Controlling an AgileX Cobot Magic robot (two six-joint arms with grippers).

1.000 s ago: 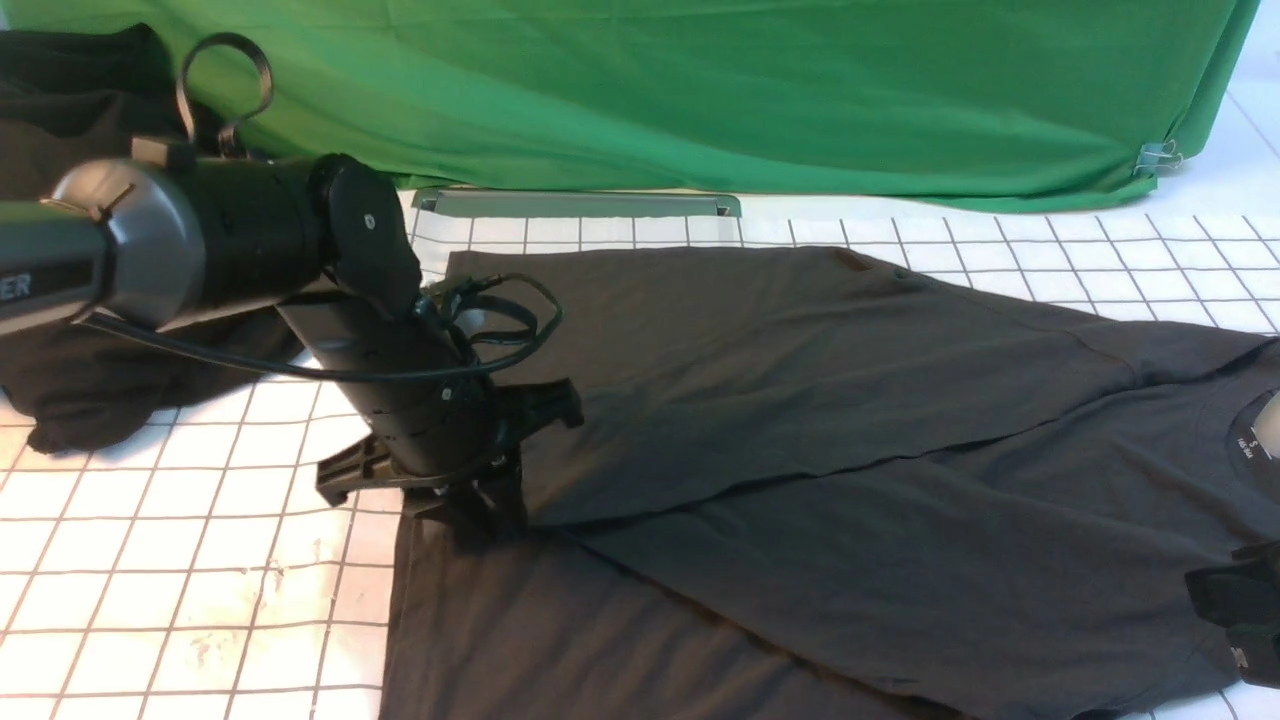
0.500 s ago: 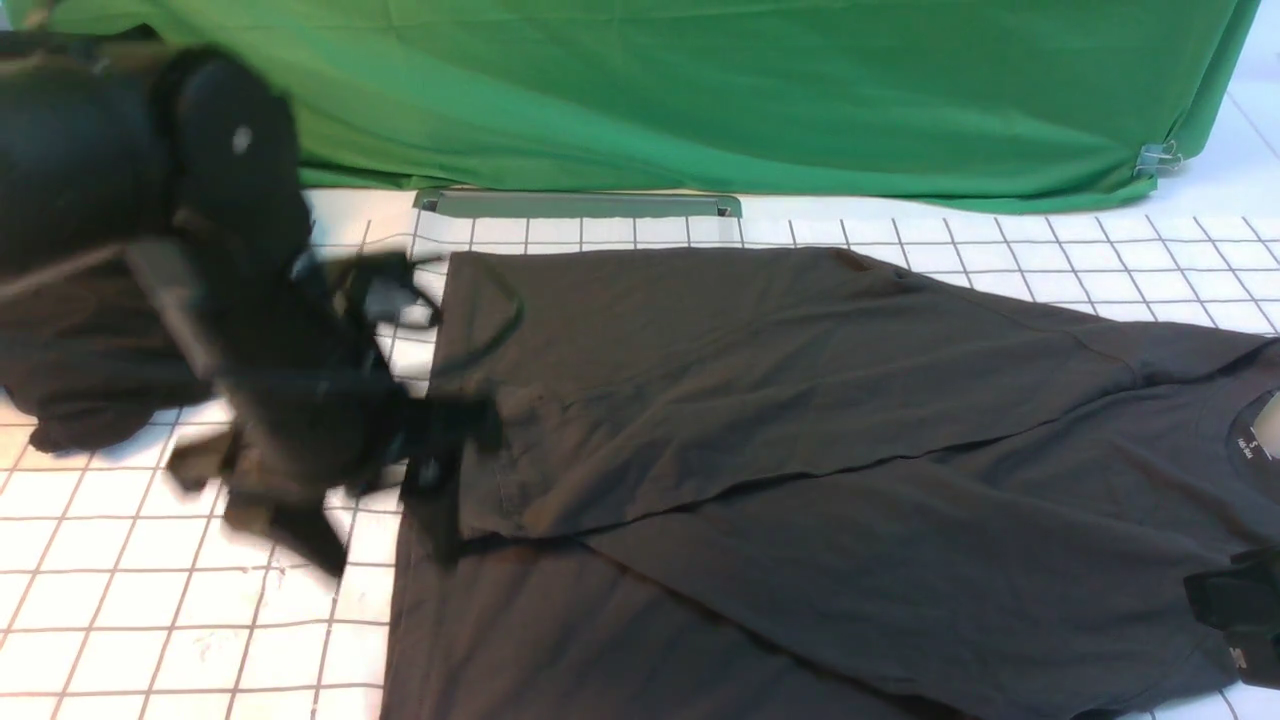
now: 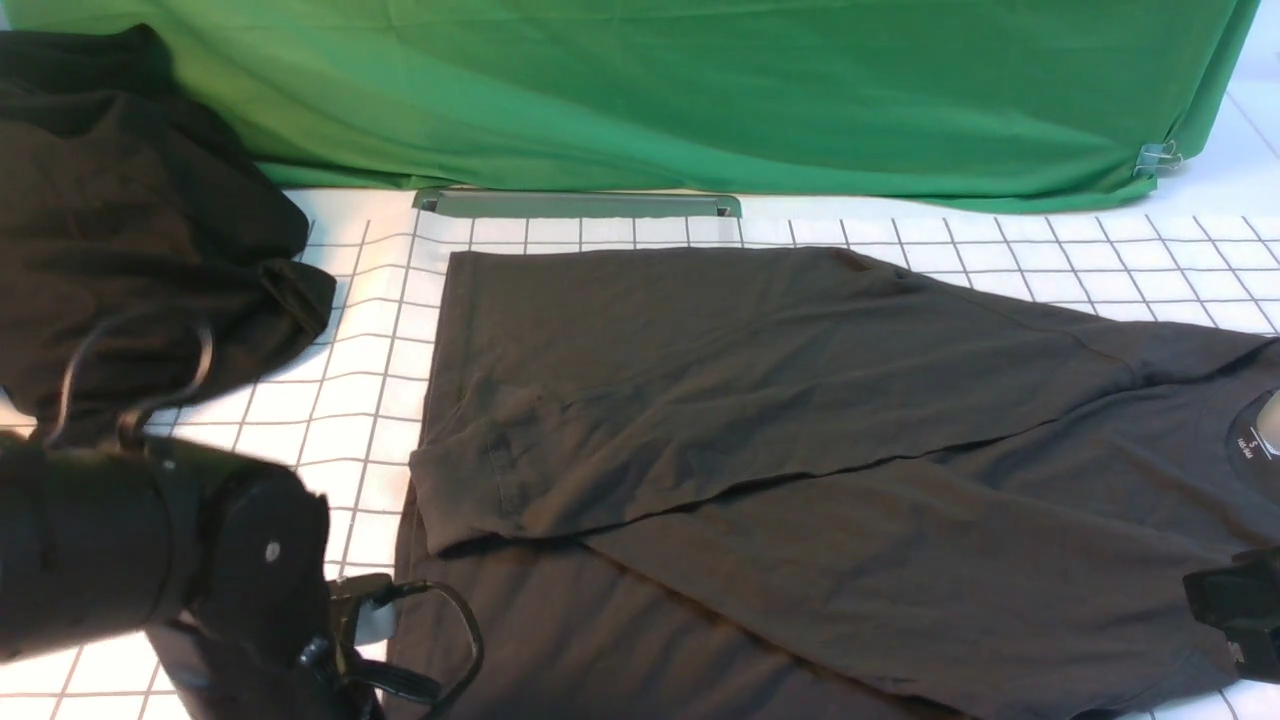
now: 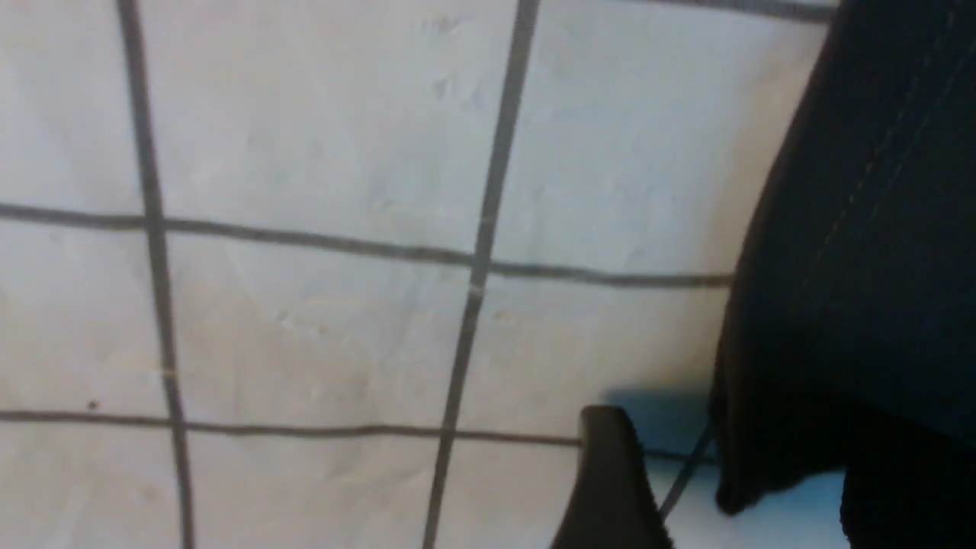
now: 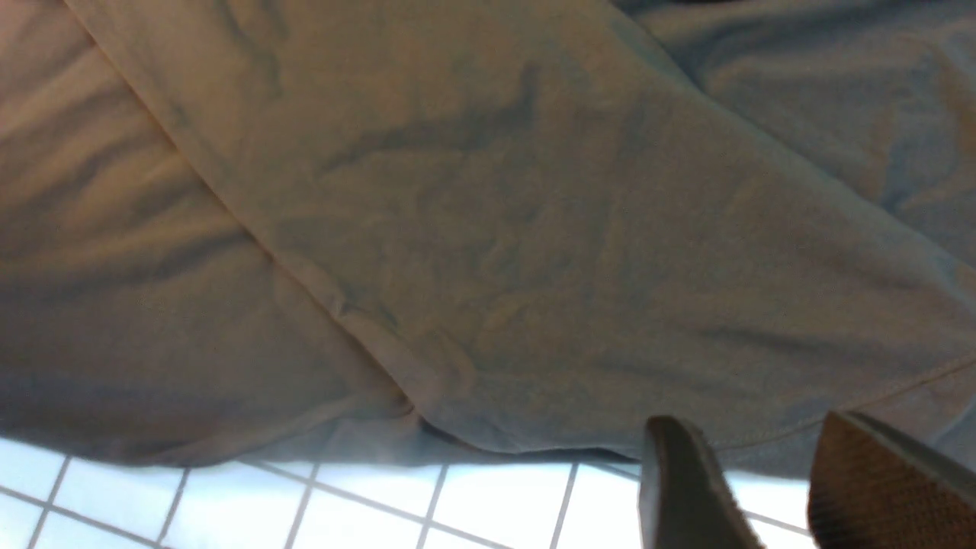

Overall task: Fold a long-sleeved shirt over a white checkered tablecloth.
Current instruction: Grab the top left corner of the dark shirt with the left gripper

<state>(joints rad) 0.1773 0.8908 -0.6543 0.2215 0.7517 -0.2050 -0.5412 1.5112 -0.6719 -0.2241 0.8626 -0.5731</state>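
The dark grey long-sleeved shirt (image 3: 800, 450) lies flat on the white checkered tablecloth (image 3: 330, 400), collar to the right, with both sleeves (image 3: 700, 400) folded across its body. My left arm (image 3: 200, 560) sits low at the near left, its gripper below the front view's edge. In the left wrist view, the left gripper (image 4: 732, 457) stands open just above the tablecloth (image 4: 305, 320), the shirt's hem corner (image 4: 862, 267) beside one finger (image 4: 610, 473). My right gripper (image 3: 1235, 605) rests open at the shirt's near right edge. Its fingers (image 5: 686, 488) hover apart over the hem (image 5: 534, 320), holding nothing.
A blacker heap of cloth (image 3: 130, 230) lies at the far left. A green draped cloth (image 3: 700, 90) closes the back, with a grey bar (image 3: 580, 203) at its foot and a clip (image 3: 1158, 157) at its right end.
My left gripper let go of the sleeve end at the shirt's left side and drew back toward the near left corner. The sleeve stays folded over the body. The right gripper has not moved.
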